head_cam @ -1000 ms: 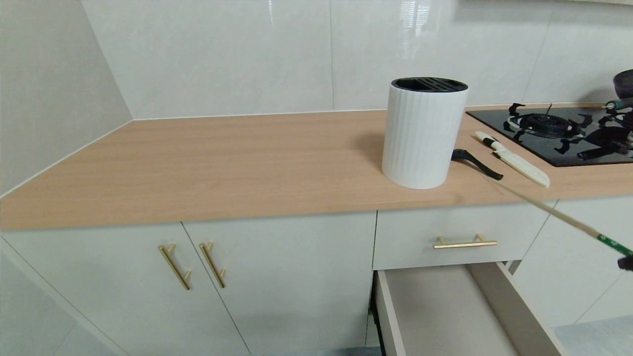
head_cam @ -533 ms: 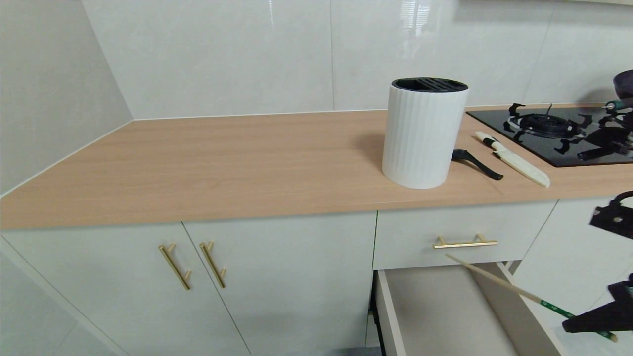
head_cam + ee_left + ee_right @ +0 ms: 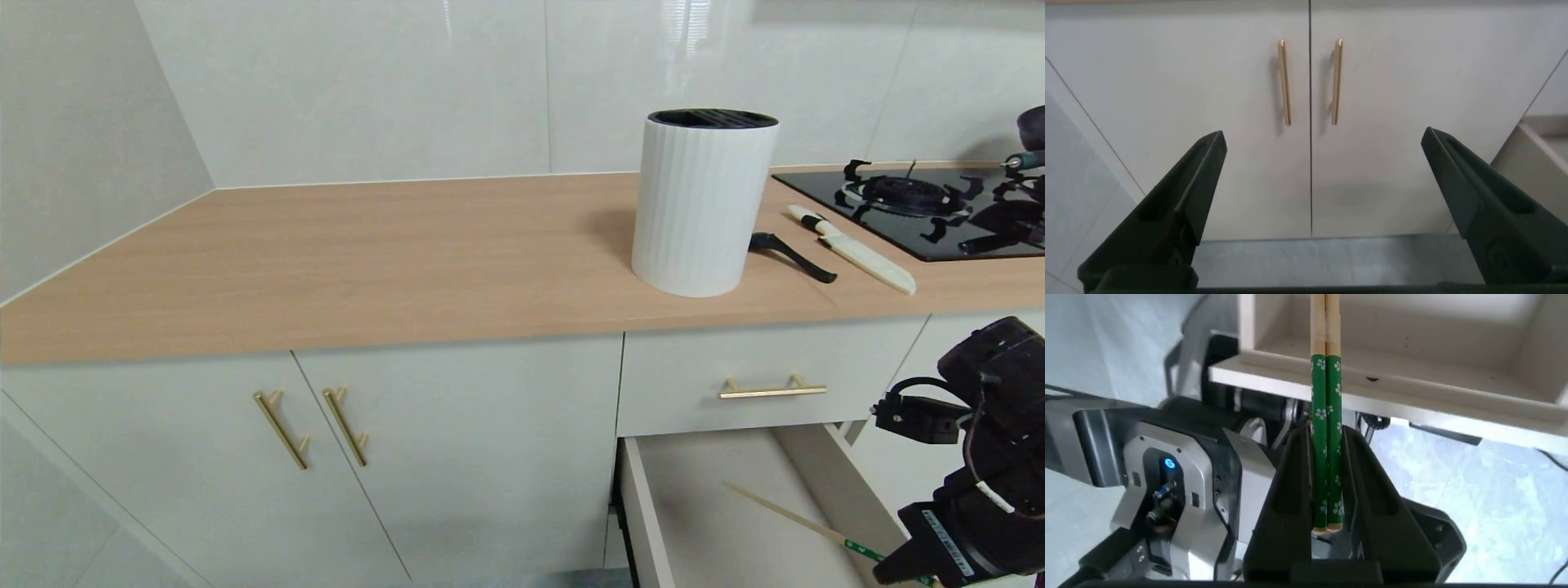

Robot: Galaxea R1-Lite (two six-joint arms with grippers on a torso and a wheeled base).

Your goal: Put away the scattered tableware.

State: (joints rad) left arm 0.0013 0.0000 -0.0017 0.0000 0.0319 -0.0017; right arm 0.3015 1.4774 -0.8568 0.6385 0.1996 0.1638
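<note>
The right gripper's fingers (image 3: 1290, 482) are closed tight on the green, patterned ends of a pair of chopsticks (image 3: 796, 519), the two sticks pressed side by side between them. From the right gripper (image 3: 898, 567) the bare wooden tips slant out over the open drawer (image 3: 641, 514), above its pale bottom; whether they touch it cannot be told. That drawer sits below a closed drawer with a gold handle (image 3: 771, 389).

The left gripper (image 3: 1323, 137) has its fingers spread wide with nothing between them, facing two cabinet doors (image 3: 1208, 122) with upright gold handles (image 3: 1284, 82).

On the wooden countertop (image 3: 367, 253) above stands a white ribbed holder (image 3: 702, 204) with a black slotted top. Just beside it lies a black-handled utensil (image 3: 792, 257), partly hidden by the holder, and next to that a white knife (image 3: 853, 249), near the black gas stove (image 3: 922, 204).
</note>
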